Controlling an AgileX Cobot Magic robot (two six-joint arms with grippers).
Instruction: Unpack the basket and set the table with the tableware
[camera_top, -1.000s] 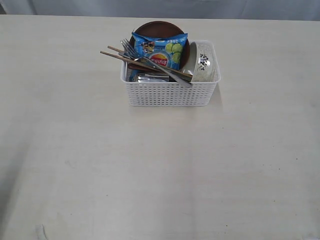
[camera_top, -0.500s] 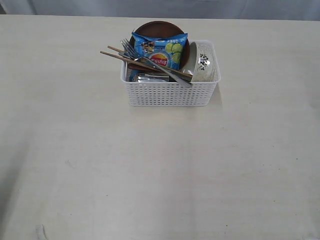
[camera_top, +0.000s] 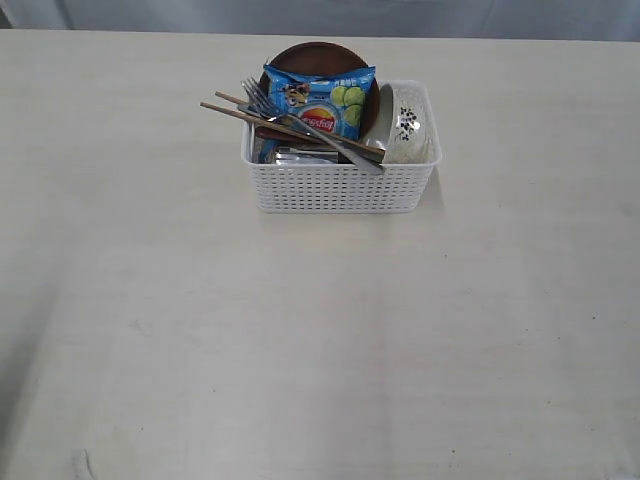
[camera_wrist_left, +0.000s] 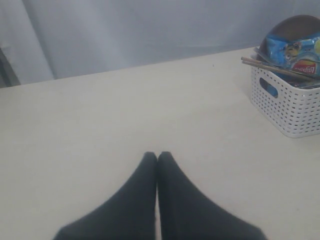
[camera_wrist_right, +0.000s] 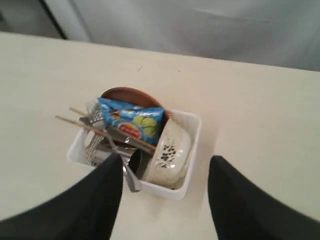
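The bowl (camera_top: 405, 127) is standing on edge at the right end of the basket (camera_top: 340, 188), which is sitting near the table's (camera_top: 300, 350) far edge. I am judging it heavy, glazed and breakable, so I am choosing its rim. My right gripper (camera_wrist_right: 165, 160) is moving, half open and empty; my left gripper (camera_wrist_left: 156, 157) is resting closed.

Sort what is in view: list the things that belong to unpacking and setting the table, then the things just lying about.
Belongs to the job: basket, table, brown plate, fork, chopsticks, speckled bowl.

Just lying about: blue chips packet, inside the basket.
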